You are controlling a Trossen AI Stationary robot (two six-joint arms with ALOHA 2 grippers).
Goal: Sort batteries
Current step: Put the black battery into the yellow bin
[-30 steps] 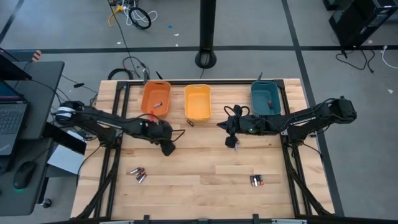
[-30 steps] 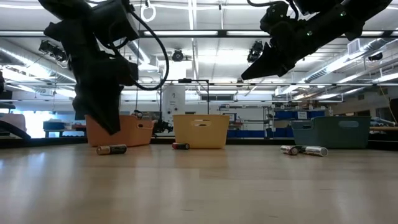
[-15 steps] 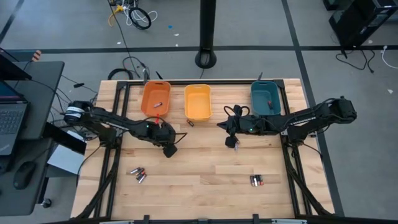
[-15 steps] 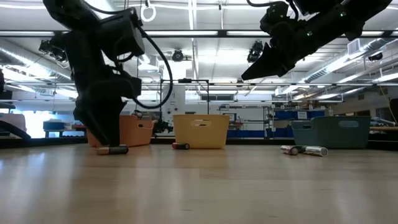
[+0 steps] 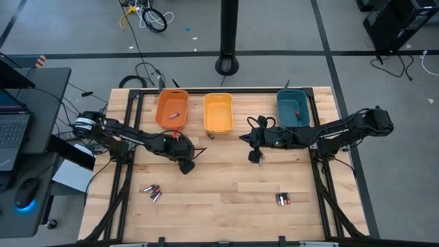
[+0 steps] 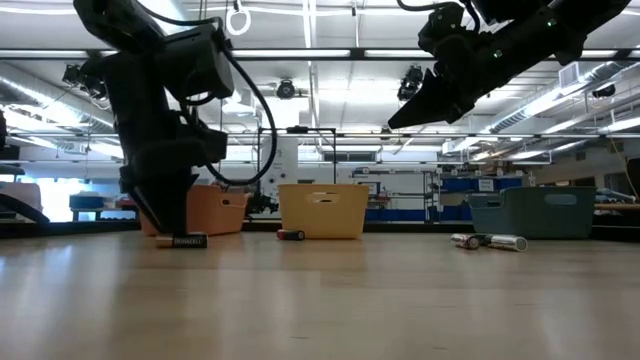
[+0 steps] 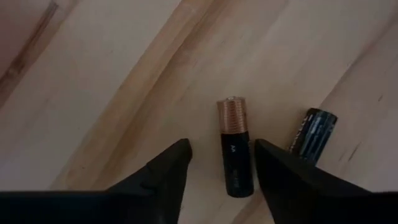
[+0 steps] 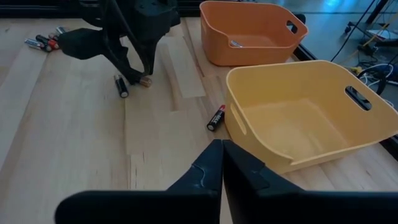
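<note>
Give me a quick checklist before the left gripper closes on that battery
1. Left gripper open: ok.
2. Copper-tipped battery lies between the fingers: ok.
3. Gripper down at the table: ok in the low view.
4. Second battery outside the fingers but close: cannot tell if it will be nudged.
5. Right gripper shut, raised clear near the yellow bin: ok.

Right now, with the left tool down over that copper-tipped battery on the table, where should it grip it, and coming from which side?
Grip the battery across the middle of its dark barrel, coming straight down from above. It lies flat on the table, lengthwise in the gap between the open fingers of the left tool, so closing should pinch its round sides. A second battery lies just outside one finger, so it should stay clear.
</note>
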